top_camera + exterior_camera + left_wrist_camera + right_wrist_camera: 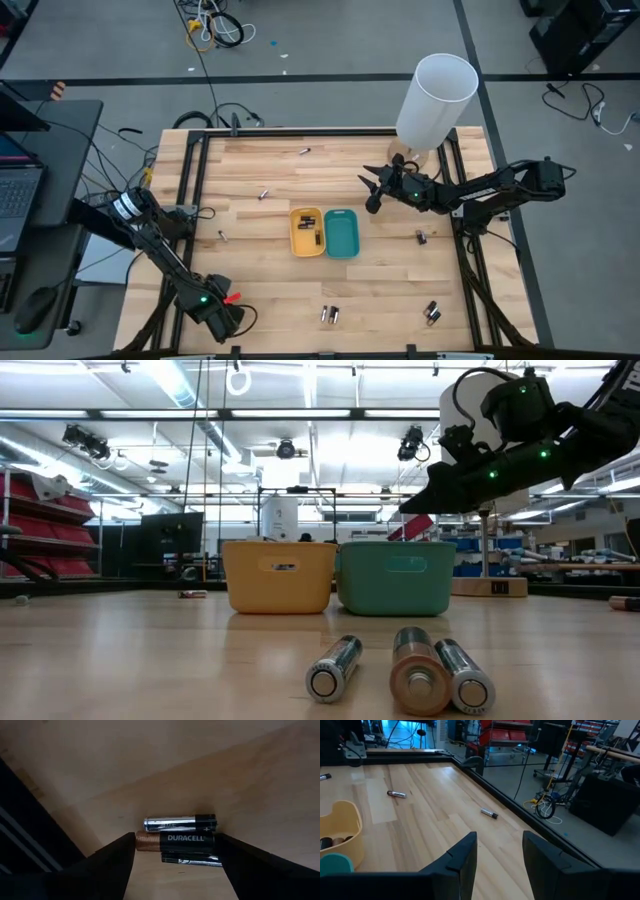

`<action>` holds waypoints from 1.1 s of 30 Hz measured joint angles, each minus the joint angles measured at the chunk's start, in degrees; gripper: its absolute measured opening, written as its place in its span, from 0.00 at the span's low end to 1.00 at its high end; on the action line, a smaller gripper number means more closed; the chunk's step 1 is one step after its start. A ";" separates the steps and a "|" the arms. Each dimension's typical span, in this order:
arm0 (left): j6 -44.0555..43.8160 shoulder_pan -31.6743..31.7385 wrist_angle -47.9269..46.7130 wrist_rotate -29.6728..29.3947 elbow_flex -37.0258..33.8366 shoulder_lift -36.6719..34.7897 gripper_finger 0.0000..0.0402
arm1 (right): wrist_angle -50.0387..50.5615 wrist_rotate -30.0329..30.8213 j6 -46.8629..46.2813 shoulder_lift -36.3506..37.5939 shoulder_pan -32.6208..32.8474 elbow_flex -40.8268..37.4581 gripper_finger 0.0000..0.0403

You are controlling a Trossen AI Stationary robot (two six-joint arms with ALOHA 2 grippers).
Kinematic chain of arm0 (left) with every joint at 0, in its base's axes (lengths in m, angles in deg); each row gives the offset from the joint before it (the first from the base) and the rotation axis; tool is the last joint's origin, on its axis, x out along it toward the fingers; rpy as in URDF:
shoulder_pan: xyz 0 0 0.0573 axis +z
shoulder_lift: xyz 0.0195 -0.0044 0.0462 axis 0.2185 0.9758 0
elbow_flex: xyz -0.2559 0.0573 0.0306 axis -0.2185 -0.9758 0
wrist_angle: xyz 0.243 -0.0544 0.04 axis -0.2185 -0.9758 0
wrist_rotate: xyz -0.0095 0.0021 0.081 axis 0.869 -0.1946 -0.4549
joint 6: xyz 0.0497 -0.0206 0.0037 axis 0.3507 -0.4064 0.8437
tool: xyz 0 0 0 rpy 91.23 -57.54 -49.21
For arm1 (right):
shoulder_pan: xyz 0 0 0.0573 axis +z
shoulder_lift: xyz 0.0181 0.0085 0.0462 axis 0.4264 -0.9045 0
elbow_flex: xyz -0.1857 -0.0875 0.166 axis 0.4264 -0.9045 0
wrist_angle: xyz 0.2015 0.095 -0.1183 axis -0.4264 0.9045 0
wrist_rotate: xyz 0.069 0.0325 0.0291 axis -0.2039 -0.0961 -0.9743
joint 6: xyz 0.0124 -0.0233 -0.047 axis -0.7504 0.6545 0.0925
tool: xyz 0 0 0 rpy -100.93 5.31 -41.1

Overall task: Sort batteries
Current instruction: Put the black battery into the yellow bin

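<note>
Left gripper [175, 857] is open wide, its fingers straddling three batteries [175, 839] at the table's near edge. Right gripper [372, 188] hangs open and empty behind the teal tray [341, 233]; other cells lie scattered or in the yellow tray [300, 243].

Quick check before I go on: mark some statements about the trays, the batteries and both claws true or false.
1. The yellow tray holds batteries. True.
2. The teal tray holds several batteries. False: from above it looks empty.
3. The right claw grips a battery. False: it is open, holds nothing, and hangs above the table beyond the teal tray.
4. Three loose batteries lie side by side in front of the open left claw. True.
5. The two trays stand at opposite ends of the table. False: they stand side by side at its middle.
</note>
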 joint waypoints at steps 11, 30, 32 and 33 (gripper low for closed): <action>0.09 0.04 -1.07 0.20 0.04 0.07 0.64 | 1.18 0.02 0.00 0.00 0.00 0.00 0.36; 2.27 0.89 -9.50 1.30 6.18 -2.16 0.64 | 0.55 0.02 -2.16 -0.02 -0.02 0.00 0.36; 4.75 1.79 -13.36 0.79 7.81 -2.24 0.64 | 0.65 0.02 -2.62 -0.02 -0.02 0.00 0.36; 6.67 2.45 -15.54 0.44 8.54 -2.25 0.64 | 0.93 0.02 -3.27 -0.02 -0.02 0.00 0.36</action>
